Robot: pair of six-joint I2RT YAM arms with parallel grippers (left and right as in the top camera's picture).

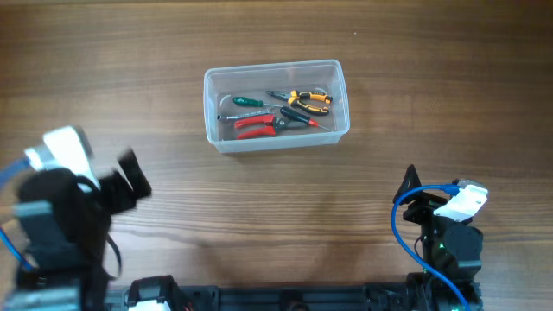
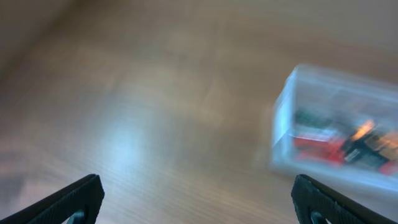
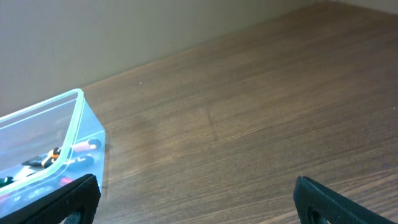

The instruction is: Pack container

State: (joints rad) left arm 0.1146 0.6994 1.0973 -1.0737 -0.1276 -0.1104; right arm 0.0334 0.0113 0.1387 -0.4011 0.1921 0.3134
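The clear plastic container (image 1: 218, 138) stands at the table's middle back. In it lie red-handled pliers (image 1: 254, 127), orange-and-black pliers (image 1: 309, 98) and a green-handled screwdriver (image 1: 246, 102). My left gripper (image 1: 130, 183) is open and empty at the front left, well away from the container; its view is blurred and shows the container (image 2: 283, 124) at the right between wide-apart fingers (image 2: 198, 199). My right gripper (image 1: 413, 197) is open and empty at the front right. Its fingers (image 3: 196, 198) are spread over bare wood, with the container's corner (image 3: 84, 140) at the left.
The wooden table (image 1: 276, 216) stretches between the container and both arms. A blue cable (image 1: 399, 226) loops by the right arm. A pale wall (image 3: 124, 31) stands behind the table's far edge.
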